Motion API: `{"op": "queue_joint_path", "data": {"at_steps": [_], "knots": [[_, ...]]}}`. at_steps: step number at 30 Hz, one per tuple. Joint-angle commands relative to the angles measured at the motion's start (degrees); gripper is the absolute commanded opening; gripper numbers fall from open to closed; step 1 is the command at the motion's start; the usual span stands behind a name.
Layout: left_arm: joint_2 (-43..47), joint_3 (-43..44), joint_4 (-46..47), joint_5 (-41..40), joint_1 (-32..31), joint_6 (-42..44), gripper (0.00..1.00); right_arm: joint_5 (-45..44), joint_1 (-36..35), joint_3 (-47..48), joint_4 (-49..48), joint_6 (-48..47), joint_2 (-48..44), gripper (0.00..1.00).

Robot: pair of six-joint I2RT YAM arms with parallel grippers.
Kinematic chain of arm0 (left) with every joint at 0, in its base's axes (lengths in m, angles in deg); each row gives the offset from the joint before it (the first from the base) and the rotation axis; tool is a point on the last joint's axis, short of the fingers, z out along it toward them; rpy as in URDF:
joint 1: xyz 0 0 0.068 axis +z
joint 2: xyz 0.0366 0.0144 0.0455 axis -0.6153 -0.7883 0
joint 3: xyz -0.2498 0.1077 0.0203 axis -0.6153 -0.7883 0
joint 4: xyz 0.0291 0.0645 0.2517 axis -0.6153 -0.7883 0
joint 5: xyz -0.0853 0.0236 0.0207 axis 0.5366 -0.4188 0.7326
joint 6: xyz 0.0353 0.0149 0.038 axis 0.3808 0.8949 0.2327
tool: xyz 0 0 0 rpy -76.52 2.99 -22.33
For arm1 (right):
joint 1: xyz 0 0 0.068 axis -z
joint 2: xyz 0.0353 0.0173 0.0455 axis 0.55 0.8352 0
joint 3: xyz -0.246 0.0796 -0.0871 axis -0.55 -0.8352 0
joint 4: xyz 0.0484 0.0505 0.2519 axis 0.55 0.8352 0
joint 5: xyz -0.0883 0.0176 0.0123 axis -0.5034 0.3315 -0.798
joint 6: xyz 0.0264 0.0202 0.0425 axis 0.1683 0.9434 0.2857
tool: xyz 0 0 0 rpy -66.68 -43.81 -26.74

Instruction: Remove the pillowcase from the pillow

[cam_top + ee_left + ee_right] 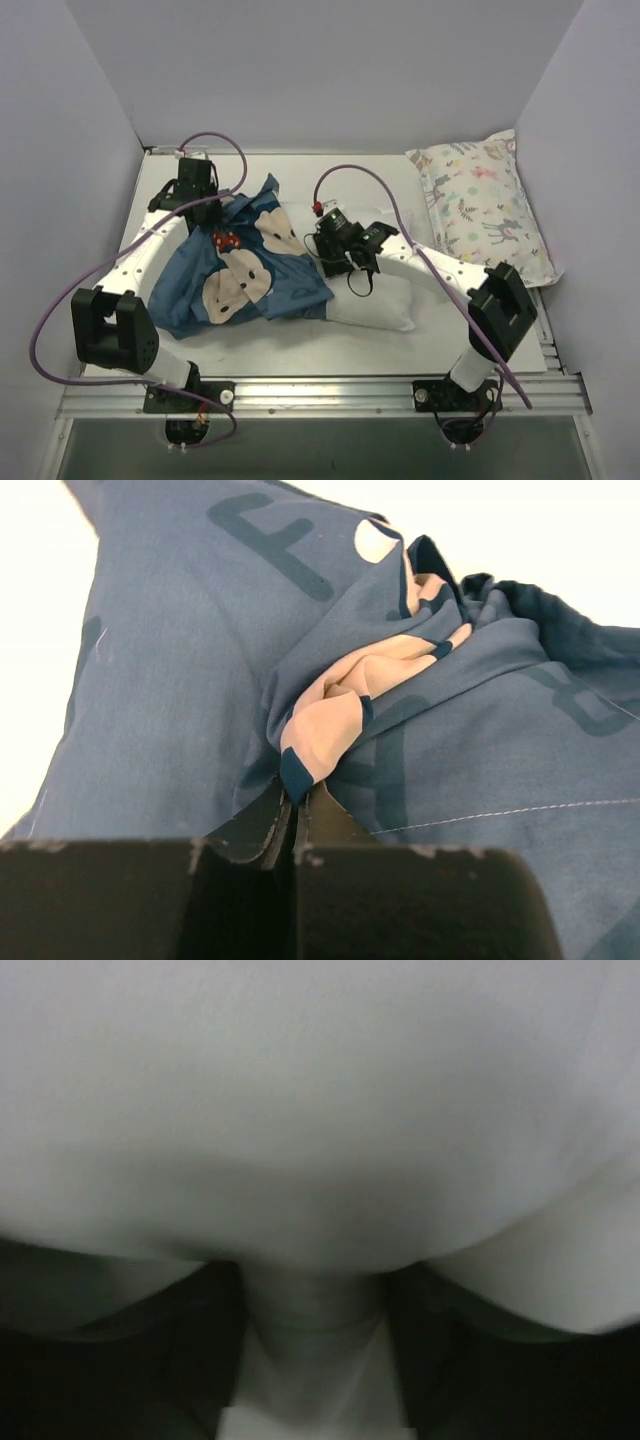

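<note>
Progress looks to be about halfway, as I read it: nearest you, the right end of the pillow [385, 305] lies bare and white on the table [350, 345], while the pillowcase [200, 285] lies rumpled over its left part and spreads toward the left. You have that remaining stretch of cover to draw off before the two are apart. A little farther in, near the middle of the scene, your right gripper [335, 250] sits down on the bare pillow just beside the edge of the blue cloth. In the right wrist view its fingers [120, 1360] stand apart with a soft ridge of white pillow cloth bulging between them. The view is blurred, and you cannot tell from it whether they press on that ridge or only rest against it. Farther back on the left, your left gripper [297, 805] has its fingers drawn together, pinching a gathered fold of the pillowcase, dark blue with a pale patch of the print, and the cloth fans out from that pinch. At the far right, well apart from all this, lies a smaller pillow with pastel animal print [485, 205], which nothing touches.
</note>
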Motion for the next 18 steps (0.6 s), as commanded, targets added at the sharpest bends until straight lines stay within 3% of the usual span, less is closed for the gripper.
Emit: {"op": "queue_joint_path", "data": {"at_steps": [1,6,11,15,18], "knots": [[-0.4,3.6,-0.5,-0.2,0.4,0.7,0.00,-7.1,2.2,-0.3,3.7,1.6,4.5,0.01],[-0.1,8.5,-2.5,-1.5,7.3,0.8,0.00,-12.9,8.0,-1.7,7.7,2.6,-5.0,0.00],[-0.5,13.7,-4.9,-6.5,13.2,0.7,0.00,-12.7,20.7,-1.1,12.5,0.3,-17.7,0.00],[-1.3,16.0,-6.2,-9.3,17.5,-0.5,0.00,-11.7,25.0,-0.8,14.2,-0.3,-20.9,0.00],[-2.6,17.6,-6.1,-4.1,18.2,-1.0,0.00,-6.5,24.9,-0.2,14.3,0.2,-19.8,0.00]]}}
